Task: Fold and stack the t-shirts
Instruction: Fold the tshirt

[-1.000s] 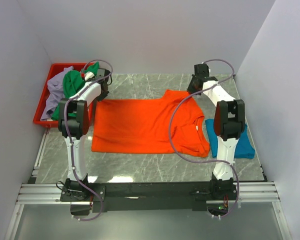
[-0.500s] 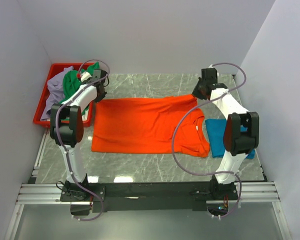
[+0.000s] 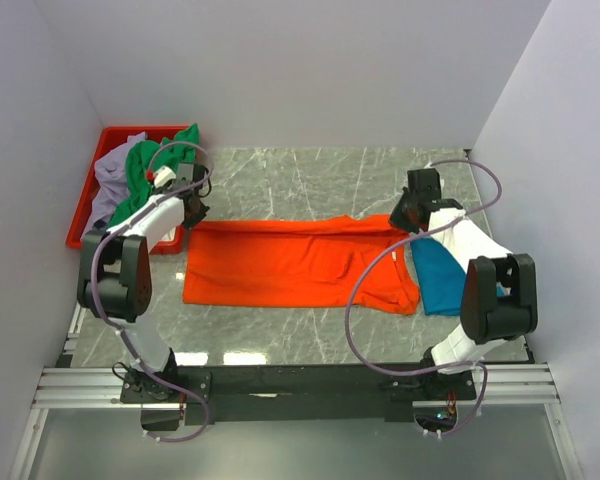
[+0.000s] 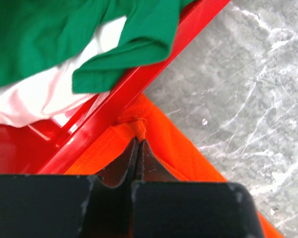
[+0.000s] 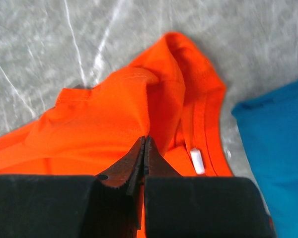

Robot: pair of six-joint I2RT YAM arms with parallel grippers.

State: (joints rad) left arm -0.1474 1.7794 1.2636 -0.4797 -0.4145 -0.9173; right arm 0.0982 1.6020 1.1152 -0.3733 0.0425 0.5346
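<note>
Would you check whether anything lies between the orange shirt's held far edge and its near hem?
Nothing visible does. The left gripper and right gripper are both shut on the orange t-shirt, whose near half lies bare; the teal t-shirt sits beside its right end.

No text, brand, number or sign is legible in any of my three views. The one label I find is a white tag (image 5: pixel 197 161) at the collar of the orange t-shirt (image 5: pixel 104 119); I can read no print on it.
</note>
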